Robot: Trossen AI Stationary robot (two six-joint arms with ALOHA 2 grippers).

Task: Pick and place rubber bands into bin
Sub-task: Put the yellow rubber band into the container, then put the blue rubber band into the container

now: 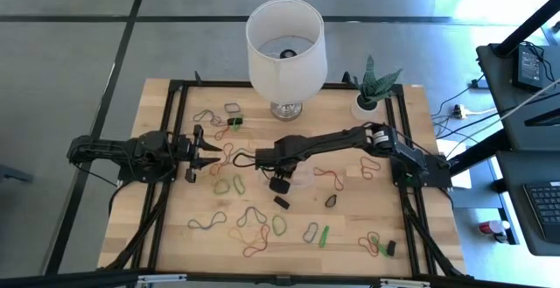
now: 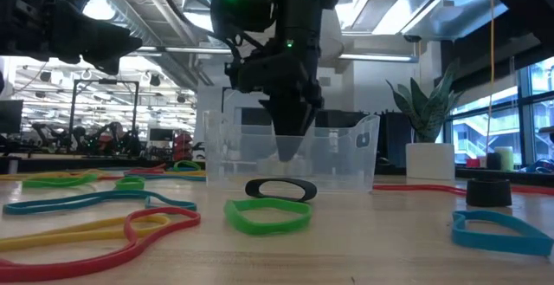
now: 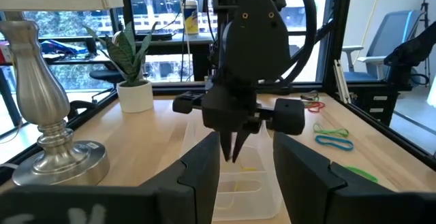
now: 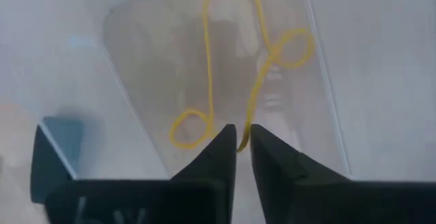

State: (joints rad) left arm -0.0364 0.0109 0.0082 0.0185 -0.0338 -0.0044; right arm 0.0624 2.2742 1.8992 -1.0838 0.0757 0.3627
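A pale wooden desk (image 1: 175, 227) with a black frame carries scattered rubber bands (image 1: 254, 235) in several colours, a clear bin (image 2: 346, 159) near its middle, a white-shaded lamp (image 1: 286, 47) and a potted plant (image 1: 372, 95) along the far edge, plus a small dark object (image 1: 390, 247), possibly a cap.

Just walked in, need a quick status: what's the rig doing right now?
The right gripper is pointed down into the clear bin mid-table, its fingers just parting over a yellow rubber band that lies in the bin and still runs up between the tips. The left gripper waits open over the table's left side, holding nothing. Many more rubber bands are scattered on the table, beside a lamp and a potted plant.
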